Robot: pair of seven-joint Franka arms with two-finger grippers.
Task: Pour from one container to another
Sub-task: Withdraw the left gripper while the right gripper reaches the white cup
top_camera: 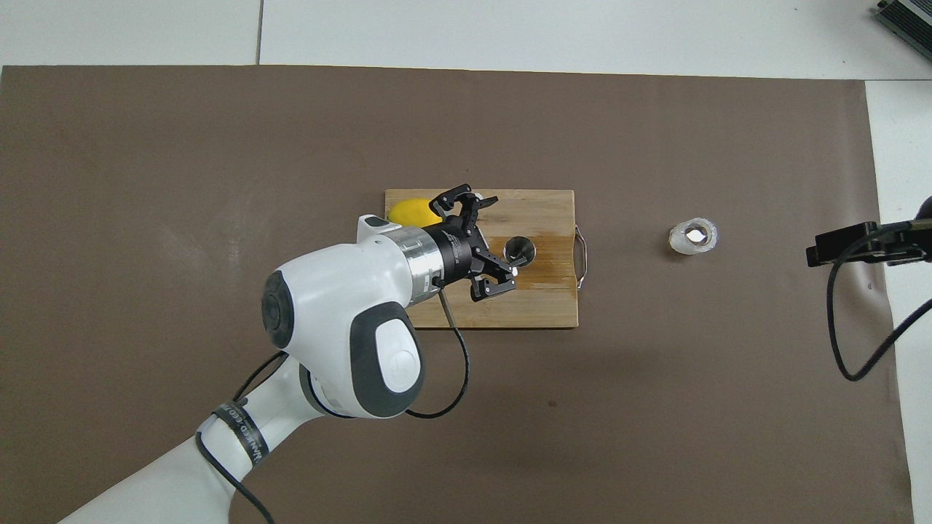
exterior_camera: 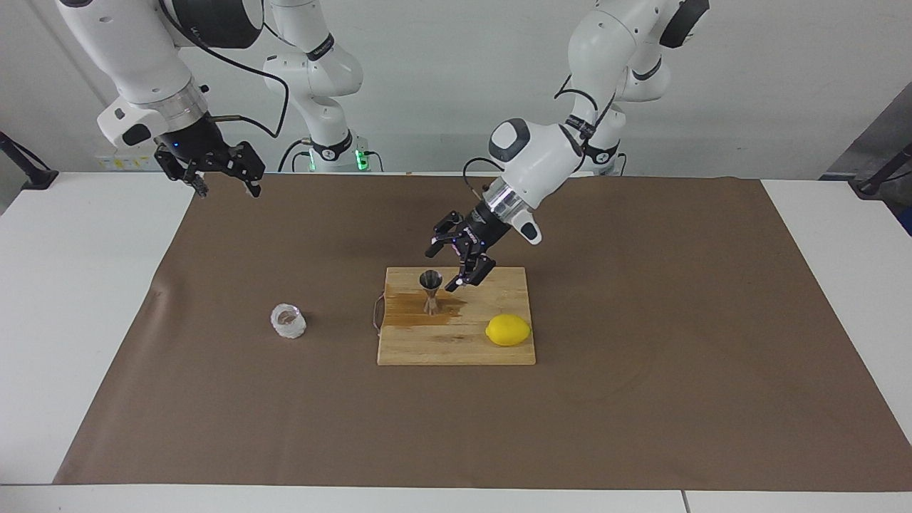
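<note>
A: What's biggest on the tabletop (exterior_camera: 92,320)?
B: The brown mat (exterior_camera: 641,342), then the wooden cutting board (exterior_camera: 456,349) at its middle, with a wet brown stain.
A: The arms?
B: The left end effector (exterior_camera: 456,260) hangs over the board with fingers spread, holding nothing. The right end effector (exterior_camera: 214,171) waits in the air over the mat's side edge at the right arm's end, also spread and empty.
A: And the smaller things?
B: In the overhead view, the lemon (exterior_camera: 508,330) lies at the board's ten o'clock corner, the glass cup (top_camera: 693,236) at three o'clock of the board on the mat, well apart. The steel jigger (exterior_camera: 430,291) stands upright on the stain.
</note>
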